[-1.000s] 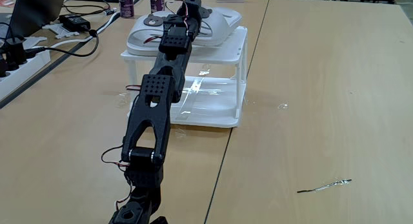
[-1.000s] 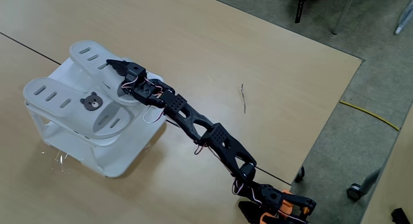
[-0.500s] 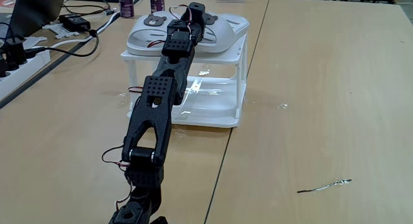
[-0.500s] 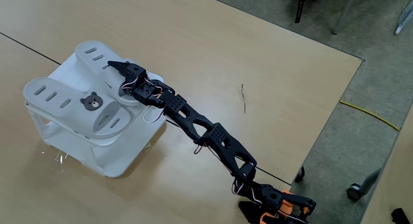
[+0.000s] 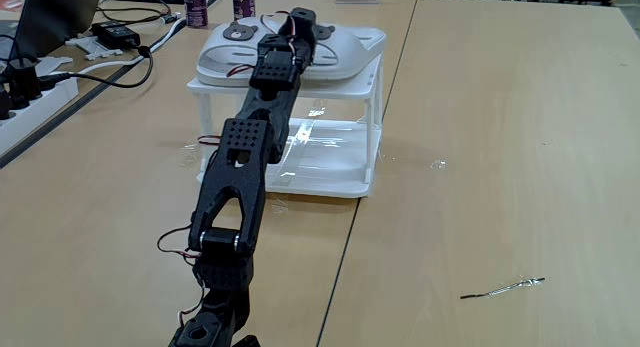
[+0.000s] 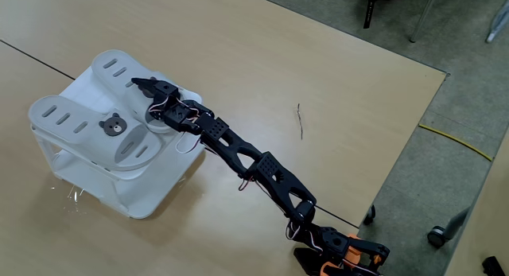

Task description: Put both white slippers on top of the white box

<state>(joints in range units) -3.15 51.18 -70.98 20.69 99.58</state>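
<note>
A white two-tier plastic stand (image 6: 127, 192) sits near the left edge of a pale wooden tabletop (image 6: 262, 61) in the high fixed view, close to a dark seam in the wood. Two off-white slippers lie side by side on its flat top — the left slipper (image 6: 75, 125) shows a brown bear-face badge (image 6: 114, 126) and slotted vents; the right slipper (image 6: 119, 73) lies just beside it, toward the stand's far edge. A black jointed arm (image 6: 254, 165) stretches from the tabletop's lower right edge up to the stand. Its gripper (image 6: 143, 85) rests over the right slipper, though whether the jaws grip it cannot be told. In the low fixed view, the arm (image 5: 235, 177) runs up the middle to the stand (image 5: 340, 172), and black cables (image 5: 90, 72) lie along the tabletop's left edge. A thin dark wire (image 6: 300, 121) lies well right of the stand.
</note>
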